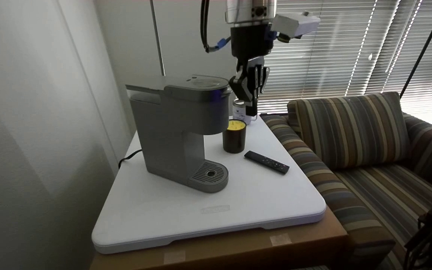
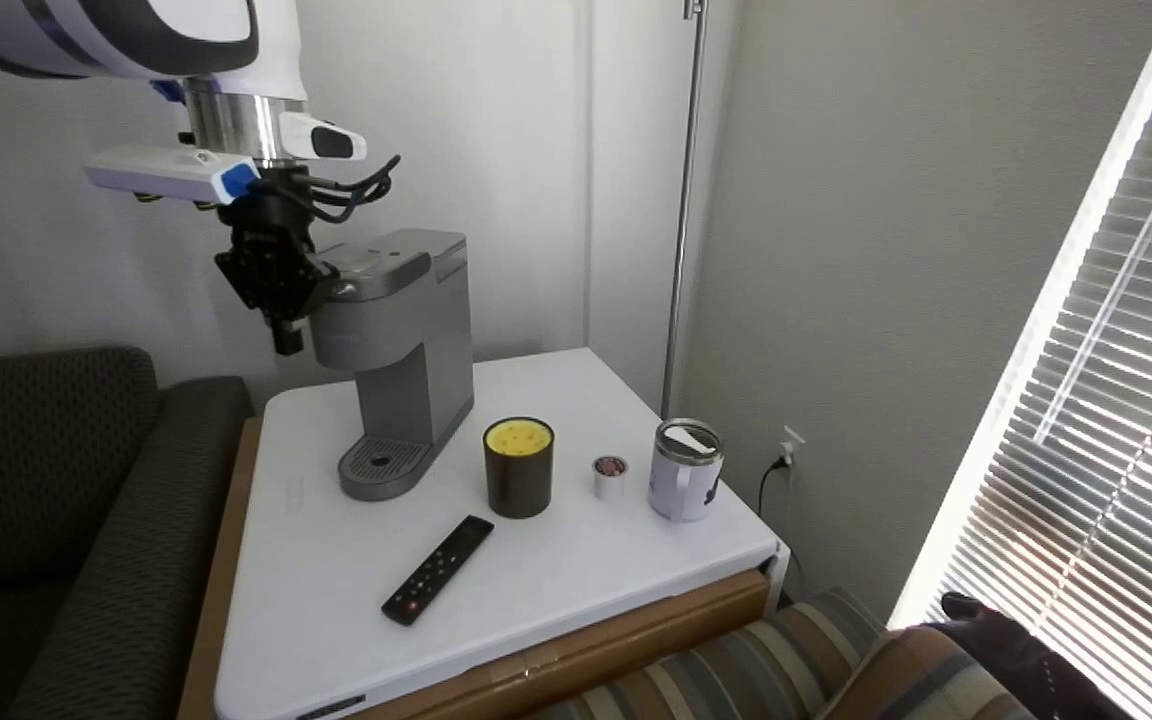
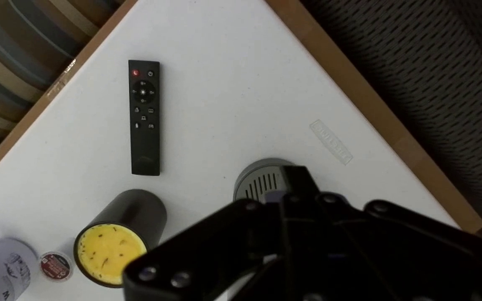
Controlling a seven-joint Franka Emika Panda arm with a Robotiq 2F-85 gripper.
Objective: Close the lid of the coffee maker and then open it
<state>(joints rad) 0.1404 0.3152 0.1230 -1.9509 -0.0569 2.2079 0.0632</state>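
Since the lid point(image 1: 205, 82) lies down atop the coffee maker point(image 1: 161, 140) on the bench point(image 1: 144, 223), empty fingers point(image 1: 252, 109), pressed together, hang by its front, prob. to lift it next; contact unclear.

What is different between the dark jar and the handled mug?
The dark jar has plain blackish walls; the handled mug is pale, with markings. The dark jar shows yellow inside its rim; the handled mug has a dark top with a white strip. Both stand upright on the white table.
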